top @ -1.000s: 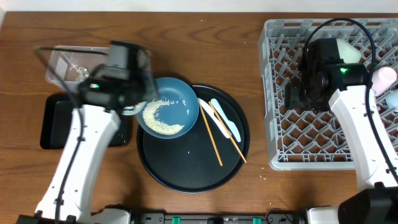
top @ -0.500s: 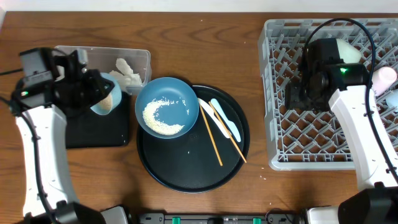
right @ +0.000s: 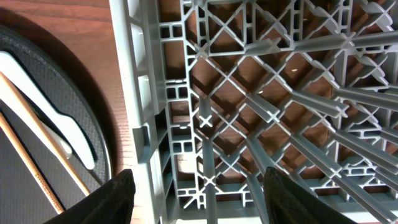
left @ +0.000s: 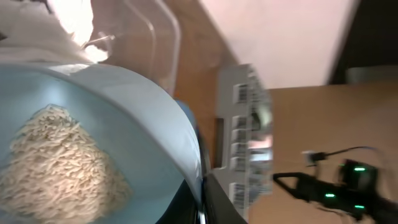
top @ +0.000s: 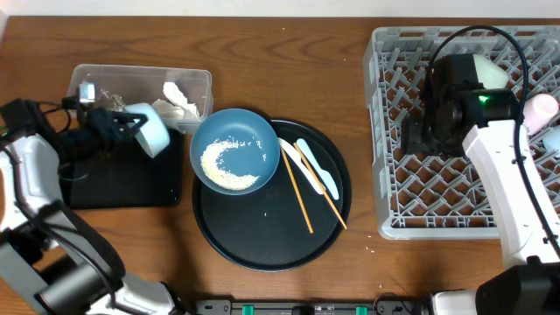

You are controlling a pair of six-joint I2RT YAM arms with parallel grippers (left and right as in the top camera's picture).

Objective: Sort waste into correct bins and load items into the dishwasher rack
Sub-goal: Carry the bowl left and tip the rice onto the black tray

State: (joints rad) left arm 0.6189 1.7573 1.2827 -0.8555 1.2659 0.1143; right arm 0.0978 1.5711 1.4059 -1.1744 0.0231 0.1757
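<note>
My left gripper [top: 128, 124] is shut on the rim of the small teal bowl [top: 149, 131], which is tipped on its side above the shallow black tray [top: 122, 184]. In the left wrist view the bowl [left: 143, 124] still holds a heap of rice [left: 59, 168], and my jaws [left: 202, 196] pinch its edge. The big blue bowl [top: 232, 149] with rice sits on the round black tray [top: 262, 236], beside two chopsticks [top: 299, 194] and a pale-blue spoon [top: 317, 168]. My right gripper [right: 202, 199] hangs open and empty over the grey dishwasher rack [right: 249, 112], near the rack's left wall.
The clear tub [top: 105, 83] behind the black tray holds crumpled tissues [top: 175, 98]. A white cup [top: 490, 70] and a pink item [top: 541, 109] stand at the rack's far right. A few loose rice grains [top: 269, 213] lie on the round tray.
My left arm has swung left, carrying the small teal bowl from beside the blue bowl to above the black tray and tipping it. The right arm has not moved.
</note>
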